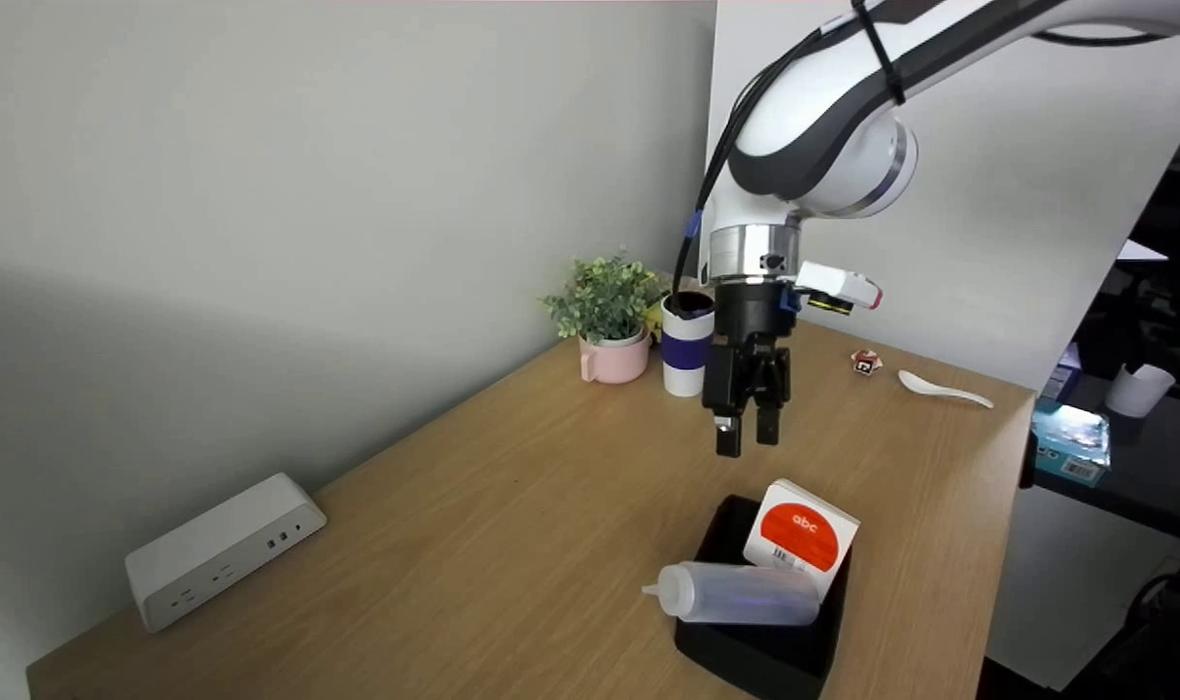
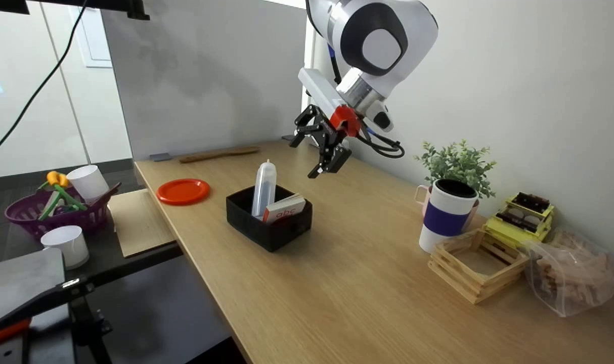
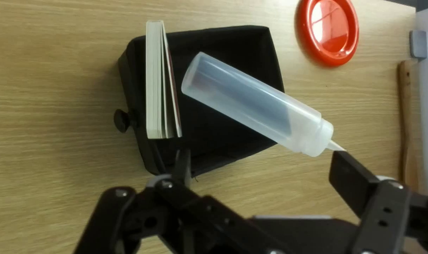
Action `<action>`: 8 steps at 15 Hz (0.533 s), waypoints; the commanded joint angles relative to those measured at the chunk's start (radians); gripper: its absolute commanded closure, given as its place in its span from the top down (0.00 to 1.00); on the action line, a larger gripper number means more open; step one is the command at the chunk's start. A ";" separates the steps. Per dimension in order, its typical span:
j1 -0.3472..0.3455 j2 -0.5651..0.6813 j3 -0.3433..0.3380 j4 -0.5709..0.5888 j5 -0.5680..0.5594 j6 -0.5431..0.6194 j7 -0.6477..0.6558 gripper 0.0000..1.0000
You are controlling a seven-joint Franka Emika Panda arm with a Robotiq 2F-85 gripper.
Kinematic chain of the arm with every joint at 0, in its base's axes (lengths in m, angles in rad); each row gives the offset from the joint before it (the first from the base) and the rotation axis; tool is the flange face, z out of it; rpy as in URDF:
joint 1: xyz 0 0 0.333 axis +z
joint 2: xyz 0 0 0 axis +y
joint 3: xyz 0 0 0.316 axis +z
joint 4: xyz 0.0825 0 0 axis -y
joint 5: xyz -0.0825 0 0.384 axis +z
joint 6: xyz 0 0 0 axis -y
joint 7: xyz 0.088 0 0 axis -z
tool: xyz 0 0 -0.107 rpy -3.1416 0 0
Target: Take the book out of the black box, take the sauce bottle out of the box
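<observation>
Gripper [image 3: 262, 158] gapes wide; translucent sauce bottle [image 1: 746, 595] and red-circled book [image 1: 799, 537] jut above the rim of the black box [image 2: 250, 222], desk [image 1: 512, 583] all around.

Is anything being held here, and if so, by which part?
Nothing is held: the gripper stands open, and the sauce bottle and book both rest in the black box.
</observation>
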 commanded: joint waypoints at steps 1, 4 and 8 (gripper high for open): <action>-0.024 0.006 0.032 0.001 -0.019 0.005 0.011 1.00; -0.027 -0.001 0.031 0.001 -0.019 0.005 0.011 1.00; -0.011 -0.018 0.022 -0.018 -0.054 0.006 0.058 1.00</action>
